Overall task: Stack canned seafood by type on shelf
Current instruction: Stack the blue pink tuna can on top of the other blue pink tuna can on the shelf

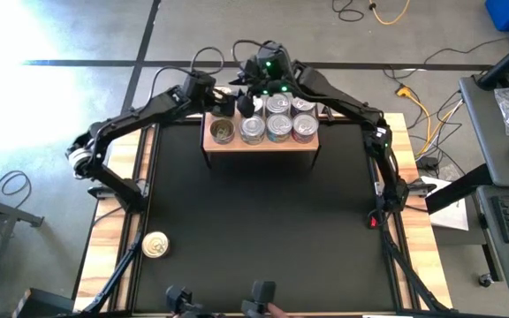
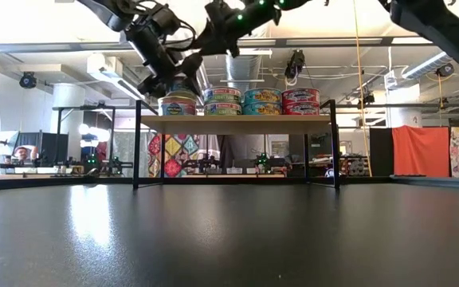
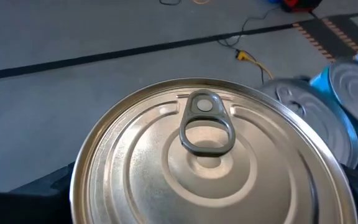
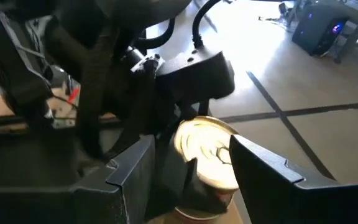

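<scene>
Cans are crowding the shelf (image 1: 261, 147), most in rows on its right part, and one stray can (image 1: 155, 245) is lying well apart on the table (image 1: 263, 221). Left gripper (image 1: 225, 104) is hanging over the shelf's back left corner, a silver-lidded can (image 3: 210, 155) sitting right beneath its fingers; whether they are pinching it cannot be told. Right gripper (image 4: 191, 163) is hovering just beside it with jaws spread, that same can showing between them.

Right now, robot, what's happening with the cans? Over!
Both tools at shelf's back left: left tool over a silver can, right tool open beside it. Cans line the shelf. One stray can down on table. Nothing in the way.
</scene>
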`<state>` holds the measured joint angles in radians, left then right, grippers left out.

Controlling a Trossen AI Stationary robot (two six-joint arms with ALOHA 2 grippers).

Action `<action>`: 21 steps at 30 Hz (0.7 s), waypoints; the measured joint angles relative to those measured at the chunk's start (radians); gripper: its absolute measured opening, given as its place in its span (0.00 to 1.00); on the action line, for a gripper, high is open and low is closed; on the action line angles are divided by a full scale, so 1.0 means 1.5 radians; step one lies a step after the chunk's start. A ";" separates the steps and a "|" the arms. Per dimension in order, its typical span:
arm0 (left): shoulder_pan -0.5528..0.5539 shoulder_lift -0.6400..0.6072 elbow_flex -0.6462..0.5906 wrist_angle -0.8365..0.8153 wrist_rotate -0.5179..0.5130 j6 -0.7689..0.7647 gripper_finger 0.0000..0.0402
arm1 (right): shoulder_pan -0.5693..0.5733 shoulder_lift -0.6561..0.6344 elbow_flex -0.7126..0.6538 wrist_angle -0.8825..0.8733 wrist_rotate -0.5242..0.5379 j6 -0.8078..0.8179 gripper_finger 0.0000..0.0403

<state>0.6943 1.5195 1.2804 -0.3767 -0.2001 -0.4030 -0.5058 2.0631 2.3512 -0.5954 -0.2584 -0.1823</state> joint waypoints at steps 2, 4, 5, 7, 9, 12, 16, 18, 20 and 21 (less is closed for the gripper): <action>-0.008 0.010 0.000 0.000 0.000 0.000 0.92 | -0.004 0.009 0.000 0.001 0.000 -0.011 0.50; -0.016 0.021 0.000 0.001 -0.003 0.000 0.92 | -0.010 0.016 0.000 0.002 -0.002 -0.021 0.50; -0.020 0.026 0.000 0.000 -0.011 0.000 0.92 | -0.013 0.020 0.000 0.002 -0.002 -0.030 0.50; -0.024 0.032 -0.001 0.001 -0.030 0.001 0.92 | -0.018 0.028 0.000 0.001 -0.001 -0.040 0.50; -0.024 0.032 -0.001 0.002 -0.035 0.000 0.92 | -0.023 0.033 0.000 0.001 -0.002 -0.054 0.50; -0.024 0.033 -0.001 0.006 -0.048 -0.001 0.92 | -0.025 0.041 0.000 0.004 -0.005 -0.082 0.50; -0.025 0.033 -0.001 0.002 -0.048 0.001 0.94 | -0.025 0.053 0.000 0.004 -0.008 -0.102 0.50; -0.025 0.033 -0.001 -0.004 -0.048 0.003 0.96 | -0.025 0.057 0.000 0.005 -0.009 -0.109 0.50; -0.025 0.033 -0.001 -0.005 -0.048 0.005 0.98 | -0.025 0.061 0.000 0.006 -0.010 -0.114 0.50; -0.025 0.033 -0.001 -0.007 -0.049 0.006 0.98 | -0.026 0.063 0.000 0.007 -0.010 -0.114 0.50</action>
<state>0.6575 1.5696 1.2797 -0.3865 -0.2732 -0.3947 -0.5442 2.1570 2.3516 -0.5852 -0.2735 -0.3529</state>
